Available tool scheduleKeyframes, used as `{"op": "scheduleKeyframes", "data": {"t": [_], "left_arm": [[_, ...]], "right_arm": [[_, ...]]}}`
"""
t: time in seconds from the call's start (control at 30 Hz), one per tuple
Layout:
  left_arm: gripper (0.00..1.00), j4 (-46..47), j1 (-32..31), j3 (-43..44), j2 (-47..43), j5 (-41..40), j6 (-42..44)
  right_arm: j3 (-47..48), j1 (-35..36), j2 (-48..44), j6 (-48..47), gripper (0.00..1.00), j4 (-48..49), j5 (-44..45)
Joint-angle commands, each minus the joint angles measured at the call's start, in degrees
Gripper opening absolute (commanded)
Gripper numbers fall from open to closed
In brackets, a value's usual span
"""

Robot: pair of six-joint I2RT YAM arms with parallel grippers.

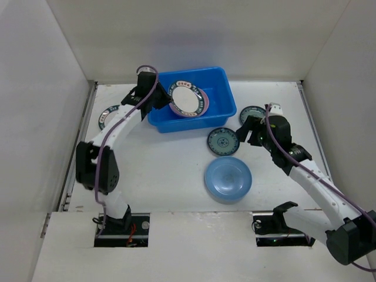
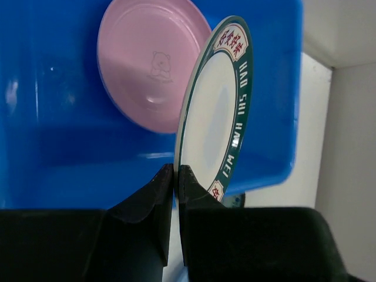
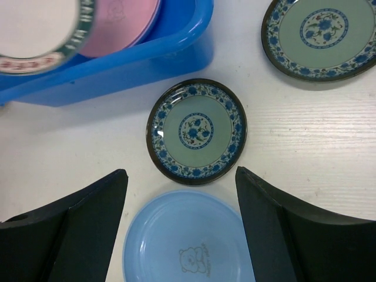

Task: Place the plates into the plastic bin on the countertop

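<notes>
One blue plastic bin [image 1: 176,124] on the worktop [image 1: 170,164] holds one pink plate [image 2: 147,70]. Outside lie one light blue plate [image 1: 228,179], one green-rimmed white plate [image 1: 107,117], two teal plates [image 3: 197,130] [image 3: 320,35]. Left fingers [image 2: 160,191] pinch a second green-rimmed plate [image 2: 214,117] over the bin; right fingers [image 3: 88,217] spread.

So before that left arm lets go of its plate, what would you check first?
1. Grip: left gripper shut on the rim of the white green-rimmed plate: ok.
2. Held plate is over the blue bin: ok.
3. Free floor in the bin beside the pink plate: ok.
4. Drop height above the bin floor: cannot tell.
5. The right gripper is open and outside the bin, above the small teal plate: ok.
</notes>
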Motion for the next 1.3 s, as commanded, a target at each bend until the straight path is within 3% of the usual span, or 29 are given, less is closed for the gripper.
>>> {"op": "scheduleKeyframes", "data": {"t": [0.0, 0.13, 0.43, 0.5, 0.7, 1.07, 1.27], "left_arm": [[0.01, 11.4, 0.9, 6.2, 5.2, 2.8, 1.3], [0.01, 14.1, 1.5, 12.4, 14.6, 3.2, 2.3], [0.06, 14.8, 3.4, 19.1, 25.9, 4.5, 6.5], [0.12, 14.8, 3.5, 19.2, 26.6, 4.7, 7.2], [0.45, 15.2, 2.7, 16.3, 23.6, 3.8, 10.8], [0.99, 13.6, -0.1, 11.2, 9.9, 1.0, 14.2], [1.0, 3.3, 0.6, 10.6, 1.3, -5.2, 15.9]], "right_arm": [[-1.0, -1.1, -2.8, 2.6, 0.79, -0.3, 0.6], [-1.9, -3.0, -4.4, 4.3, 0.79, -3.0, 0.6], [-6.4, -5.3, -5.1, 11.0, 0.79, -10.7, -0.5], [-7.8, -5.2, -4.9, 12.8, 0.78, -12.2, -1.2], [-13.1, -5.0, -7.3, 18.1, 0.74, -14.1, -2.4], [-19.9, -3.3, -6.1, 22.6, 0.63, -11.5, -4.2], [-20.7, -1.1, -2.2, 23.9, 0.52, -8.8, -4.4]]}}
